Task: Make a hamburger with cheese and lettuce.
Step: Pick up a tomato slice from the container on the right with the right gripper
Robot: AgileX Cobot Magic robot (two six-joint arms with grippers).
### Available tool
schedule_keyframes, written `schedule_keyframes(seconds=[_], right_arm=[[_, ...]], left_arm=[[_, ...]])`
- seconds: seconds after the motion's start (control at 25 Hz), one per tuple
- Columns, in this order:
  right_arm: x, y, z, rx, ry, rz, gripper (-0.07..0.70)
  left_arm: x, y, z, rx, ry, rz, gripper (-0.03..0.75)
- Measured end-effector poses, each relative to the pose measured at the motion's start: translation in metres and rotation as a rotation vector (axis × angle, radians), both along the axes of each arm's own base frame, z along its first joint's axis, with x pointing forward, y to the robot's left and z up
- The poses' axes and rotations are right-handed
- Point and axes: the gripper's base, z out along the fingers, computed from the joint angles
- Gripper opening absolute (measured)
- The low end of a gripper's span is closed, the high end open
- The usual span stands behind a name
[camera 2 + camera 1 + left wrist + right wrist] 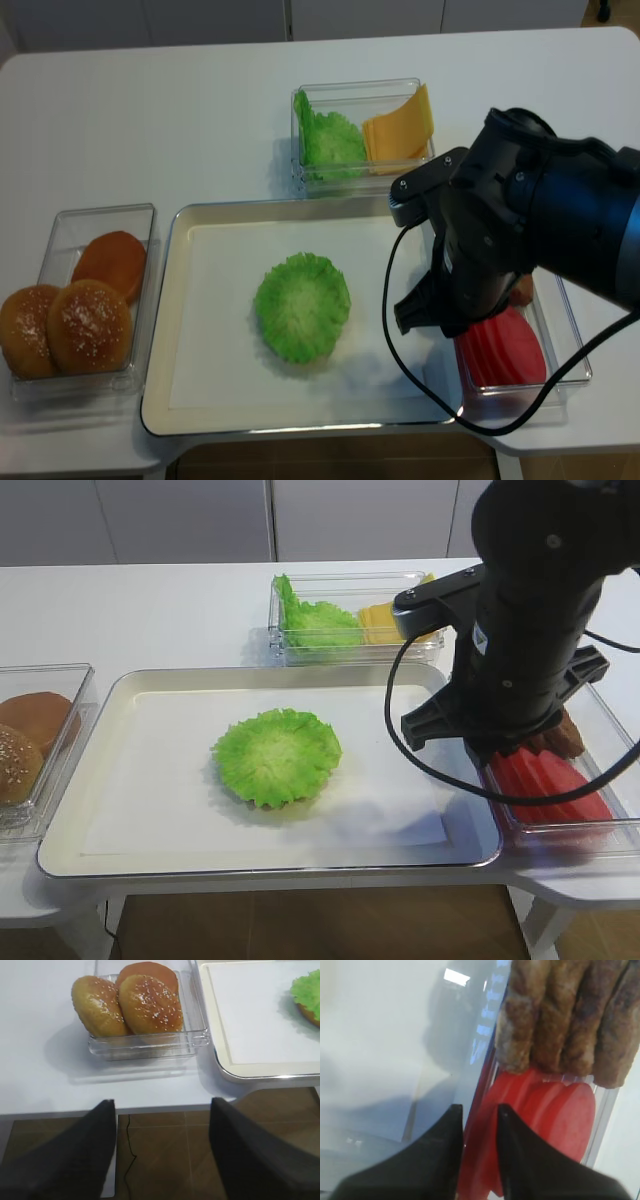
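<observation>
The hamburger [277, 755] is a low stack with a ruffled green leaf on top, in the middle of the white tray [120, 780]. It also shows in the realsense view [302, 306] and at the right edge of the left wrist view [307, 990]. Spare lettuce [320, 620] and cheese [375, 622] share a clear box at the back. My right gripper [480, 1110] is down in the right-hand box, its jaws nearly closed with a red slice [560, 1120] between them. My left gripper [162, 1110] is open and empty, off the table's front edge.
Brown sesame buns [150, 1005] lie in a clear box left of the tray. Brown patties [570, 1015] lie behind the red slices [500, 350] in the right box. The right arm [530, 630] hides that box's back part.
</observation>
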Motion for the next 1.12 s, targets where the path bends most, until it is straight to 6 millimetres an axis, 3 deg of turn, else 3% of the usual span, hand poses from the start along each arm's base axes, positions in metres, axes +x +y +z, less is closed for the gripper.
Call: schedule_keyframes(seconds=[0.12, 0.36, 0.8, 1.12], right_arm=[[0.000, 0.000, 0.000, 0.000, 0.000, 0.000, 0.162], [0.000, -0.001, 0.000, -0.007, -0.001, 0.000, 0.055], [0.000, -0.001, 0.000, -0.010, -0.003, -0.001, 0.052], [-0.008, -0.007, 0.019, 0.025, -0.050, -0.004, 0.051]], left_arm=[[0.000, 0.000, 0.000, 0.000, 0.000, 0.000, 0.439], [0.000, 0.000, 0.000, 0.000, 0.000, 0.000, 0.439], [0.000, 0.000, 0.000, 0.000, 0.000, 0.000, 0.439], [0.000, 0.000, 0.000, 0.000, 0.000, 0.000, 0.439]])
